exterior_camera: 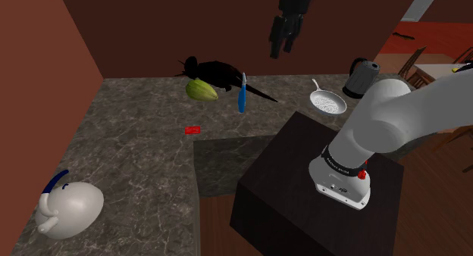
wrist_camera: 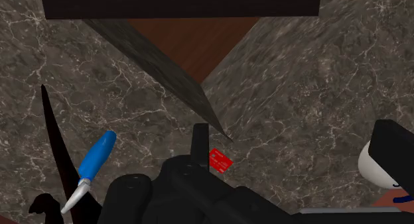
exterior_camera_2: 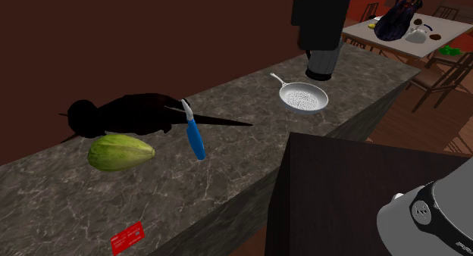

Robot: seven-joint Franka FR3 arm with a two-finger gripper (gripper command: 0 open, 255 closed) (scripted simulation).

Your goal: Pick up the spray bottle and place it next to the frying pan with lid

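Note:
The spray bottle [exterior_camera: 68, 207] is a slim, blue thing with a white tip, lying at the back of the marble counter [exterior_camera: 136, 156]; its blue body also shows in the wrist view. A black animal figure with a long tail [exterior_camera: 216, 71] [exterior_camera_2: 129, 114] sits at the counter's back. The silver frying pan [exterior_camera: 328, 104] [exterior_camera_2: 305, 98] with lid lies farther to the shoulder view's right. My gripper [exterior_camera: 282, 50] hangs high above the counter between the black figure and the pan, open and holding nothing, not far from the bottle.
A green squash [exterior_camera: 202, 90] [exterior_camera_2: 120, 152] and the blue spray bottle lie beside the black animal figure. A red card [exterior_camera: 192, 129] [wrist_camera: 220, 160] lies mid-counter. A grey jug [exterior_camera: 361, 76] stands behind the silver pan. My dark stand [exterior_camera: 303, 179] fills the counter's inner corner.

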